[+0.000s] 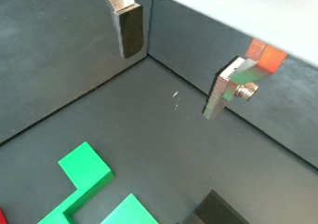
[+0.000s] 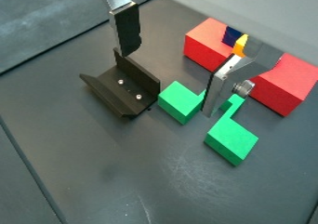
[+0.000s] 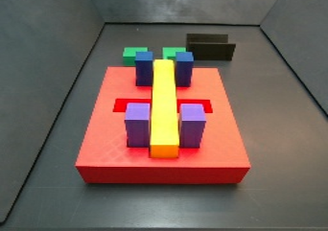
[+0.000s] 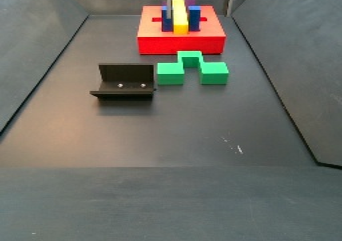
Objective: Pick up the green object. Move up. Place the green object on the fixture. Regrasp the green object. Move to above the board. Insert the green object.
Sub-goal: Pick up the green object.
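While gripper (image 2: 174,59) hovers jaws apart, green object (image 4: 191,68) lies flat, arms toward camera.

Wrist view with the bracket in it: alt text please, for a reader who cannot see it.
The gripper hangs open and empty above the dark floor, jaws wide apart. Below it the green object lies flat between the fixture and the red board, untouched.
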Controlling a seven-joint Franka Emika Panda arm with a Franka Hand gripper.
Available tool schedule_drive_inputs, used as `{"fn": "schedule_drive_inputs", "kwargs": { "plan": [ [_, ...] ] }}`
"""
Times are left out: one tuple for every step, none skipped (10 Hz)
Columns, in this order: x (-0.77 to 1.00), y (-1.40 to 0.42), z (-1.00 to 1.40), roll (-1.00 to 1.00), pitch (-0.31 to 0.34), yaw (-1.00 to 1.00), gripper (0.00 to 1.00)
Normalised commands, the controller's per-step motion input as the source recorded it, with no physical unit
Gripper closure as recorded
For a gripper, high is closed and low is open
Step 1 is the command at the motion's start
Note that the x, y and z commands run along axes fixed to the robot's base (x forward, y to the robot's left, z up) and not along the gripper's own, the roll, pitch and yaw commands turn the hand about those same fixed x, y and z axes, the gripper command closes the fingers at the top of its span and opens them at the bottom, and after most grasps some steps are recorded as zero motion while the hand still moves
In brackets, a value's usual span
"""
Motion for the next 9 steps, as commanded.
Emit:
{"fn": "schedule_drive_inputs", "kwargs": {
  "plan": [
    [0.00,0.00,-0.03,0.00,0.000,0.00,0.00],
    [0.23,0.00,-0.13,0.00,-0.040,-0.06,0.00],
    [0.34,-0.02,-0.24,-0.01,-0.100,-0.03,0.00],
    [0.38,-0.08,-0.32,0.00,-0.076,-0.02,0.00],
    [0.30,-0.13,-0.38,0.01,-0.060,-0.01,0.00],
    [0.14,-0.16,-0.40,0.00,-0.076,0.00,0.00],
    [0.05,-0.13,-0.30,0.01,-0.030,0.00,0.00],
    [0.03,-0.10,-0.21,0.00,0.000,0.00,0.00],
    [0.09,-0.24,-0.22,0.00,0.000,0.05,0.00]
  ]
}}
